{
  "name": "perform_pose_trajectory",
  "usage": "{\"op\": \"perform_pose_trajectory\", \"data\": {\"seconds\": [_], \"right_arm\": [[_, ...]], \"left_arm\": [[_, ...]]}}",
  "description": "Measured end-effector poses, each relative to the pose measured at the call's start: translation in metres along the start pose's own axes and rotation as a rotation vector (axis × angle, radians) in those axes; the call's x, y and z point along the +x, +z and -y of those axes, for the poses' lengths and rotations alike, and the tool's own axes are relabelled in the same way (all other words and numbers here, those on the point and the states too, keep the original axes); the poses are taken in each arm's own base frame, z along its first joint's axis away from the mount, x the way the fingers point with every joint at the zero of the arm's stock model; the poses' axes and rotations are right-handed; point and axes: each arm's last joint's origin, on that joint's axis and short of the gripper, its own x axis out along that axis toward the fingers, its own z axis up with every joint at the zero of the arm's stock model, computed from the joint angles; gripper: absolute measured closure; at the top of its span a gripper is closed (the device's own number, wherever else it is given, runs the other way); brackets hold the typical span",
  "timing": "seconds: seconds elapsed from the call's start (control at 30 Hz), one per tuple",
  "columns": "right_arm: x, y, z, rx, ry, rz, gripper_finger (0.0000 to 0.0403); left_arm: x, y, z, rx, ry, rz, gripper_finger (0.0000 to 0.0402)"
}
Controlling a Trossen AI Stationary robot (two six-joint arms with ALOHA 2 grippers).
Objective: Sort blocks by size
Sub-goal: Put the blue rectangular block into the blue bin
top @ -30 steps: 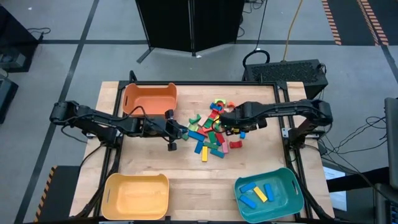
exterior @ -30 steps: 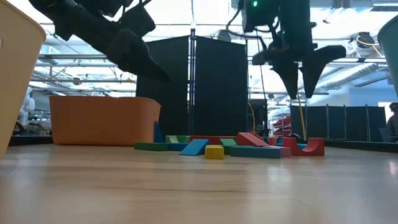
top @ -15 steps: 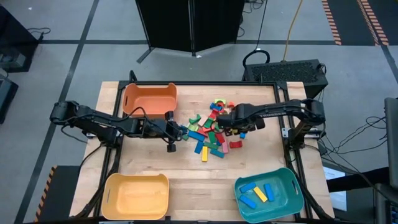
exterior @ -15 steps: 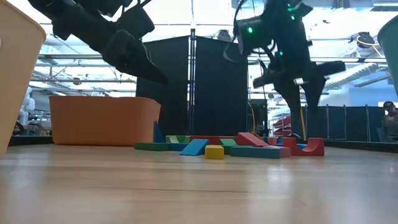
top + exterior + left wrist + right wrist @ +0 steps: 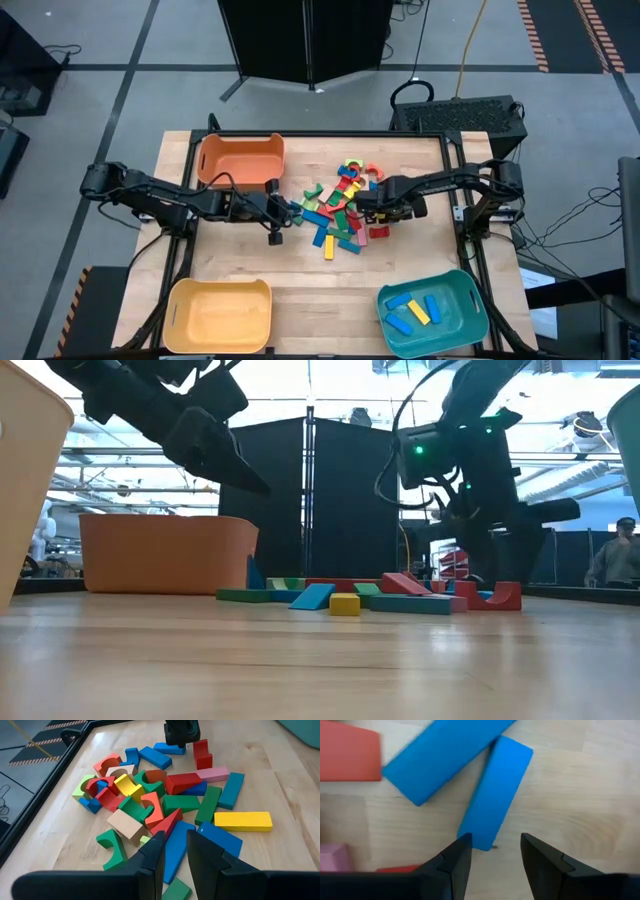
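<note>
Teal bin (image 5: 478, 297), lower right: blue and yellow blocks (image 5: 411, 311)
Orange bin (image 5: 240, 158): empty
Left gripper (image 5: 173, 853): fingers narrow, empty
Right gripper (image 5: 492, 851): fingers apart, empty

Smooth painted wooden blocks (image 5: 170, 800) lie on a pale, matt wood-grain table (image 5: 300, 280) beside glossy plastic bins (image 5: 240, 158).

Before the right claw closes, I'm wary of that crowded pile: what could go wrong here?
The right claw hangs open over a blue bar that touches a second blue bar; closing could nudge both. A red block lies close by and might be knocked. The left claw waits at the pile's other edge, so the arms could crowd.
</note>
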Motion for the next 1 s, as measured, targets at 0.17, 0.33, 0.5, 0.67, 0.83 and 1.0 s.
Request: {"op": "perform_pose_trajectory", "data": {"seconds": [0.17, 0.33, 0.5, 0.67, 0.83, 1.0], "right_arm": [[0.004, 0.0, -0.002, 0.009, 0.042, 0.01, 0.0248], [0.008, 0.001, -0.007, 0.014, 0.084, 0.026, 0.0248], [0.009, 0.003, -0.007, 0.021, 0.098, 0.036, 0.0248], [0.014, 0.003, -0.005, 0.026, 0.092, 0.034, 0.0248], [0.014, 0.003, -0.004, 0.009, 0.089, 0.037, 0.0253], [0.014, 0.003, -0.005, -0.002, 0.09, 0.037, 0.0289]], "left_arm": [[0.0, 0.0, 0.0, 0.0, 0.0, 0.0, 0.0321], [0.0, 0.0, 0.0, -0.002, 0.0, -0.001, 0.0321], [0.0, 0.0, 0.0, -0.001, -0.002, -0.001, 0.0321], [0.0, 0.0, 0.001, 0.002, -0.004, -0.003, 0.0321], [0.0, 0.0, 0.001, 0.002, -0.004, 0.001, 0.0321], [0.0, 0.0, 0.001, 0.003, -0.004, 0.001, 0.0321]]}}
